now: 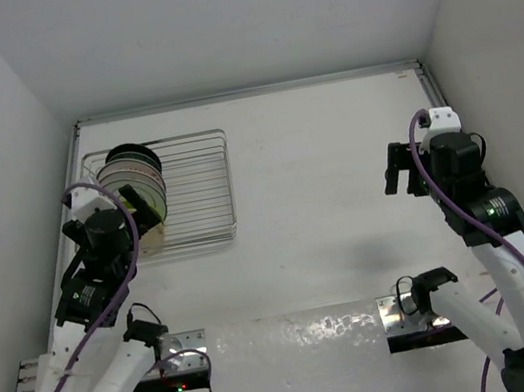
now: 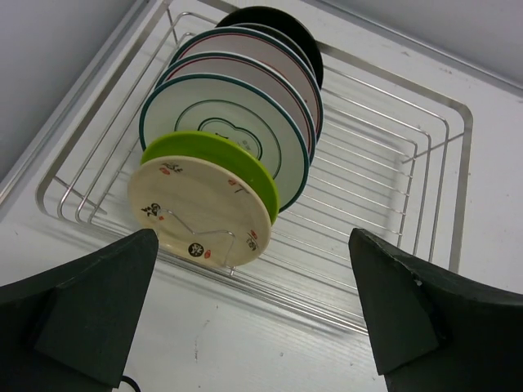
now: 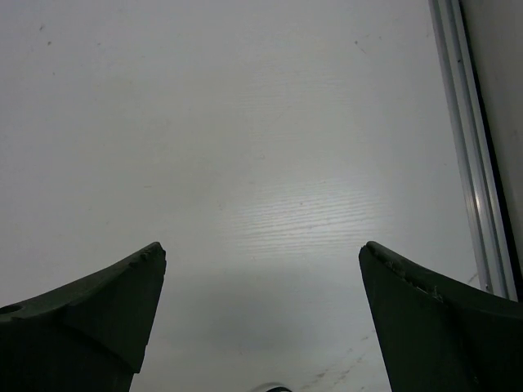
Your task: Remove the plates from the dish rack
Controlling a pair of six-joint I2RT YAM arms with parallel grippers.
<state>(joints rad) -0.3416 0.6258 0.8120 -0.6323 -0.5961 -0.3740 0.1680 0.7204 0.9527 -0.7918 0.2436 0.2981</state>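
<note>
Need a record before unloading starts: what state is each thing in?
plates: upright in the dish rack, none taken out.
dish rack: flat on the table, holding plates at one end.
left tool: open, empty, facing the plates.
right tool: open, empty, over the table.

Wears white plastic shells over black cylindrical joints on the left arm [image 1: 59, 369] and right arm [image 1: 515, 278], both bolted at the shiny metal mounting strip [image 1: 296, 332]. Trails a purple cable [image 1: 133, 244] up each arm, away from that strip. Ends in matte black wedge-shaped fingers [image 2: 82, 310]. Glows green at a tiny light [image 1: 489, 210] below the strip's left end.
</note>
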